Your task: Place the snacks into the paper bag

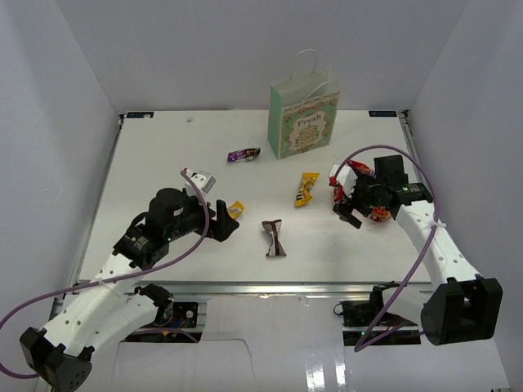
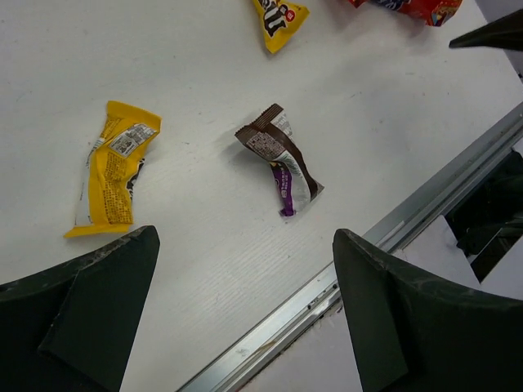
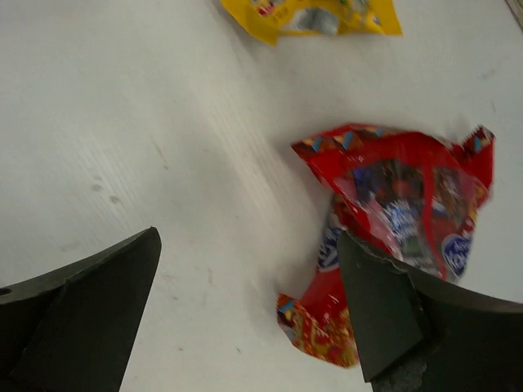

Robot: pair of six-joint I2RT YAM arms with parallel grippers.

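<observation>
Right wrist view: right gripper (image 3: 247,245) hovers, jaws spread wide, red chip bag (image 3: 392,204) hard by one finger, possibly touching, too blurred to call. Looks light, crinkly, slippery; pinch its crimped edge. Paper bag (image 1: 302,122) stands well ahead.

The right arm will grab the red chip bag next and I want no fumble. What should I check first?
1. Right gripper open: ok.
2. Red chip bag centred in that gripper: not ok, it lies mostly off to one side.
3. Nearest yellow candy packet apart from the red chip bag: ok.
4. Paper bag upright: ok.
5. Paper bag mouth open: cannot tell.
6. Left gripper well away from the red chip bag: ok.
</observation>
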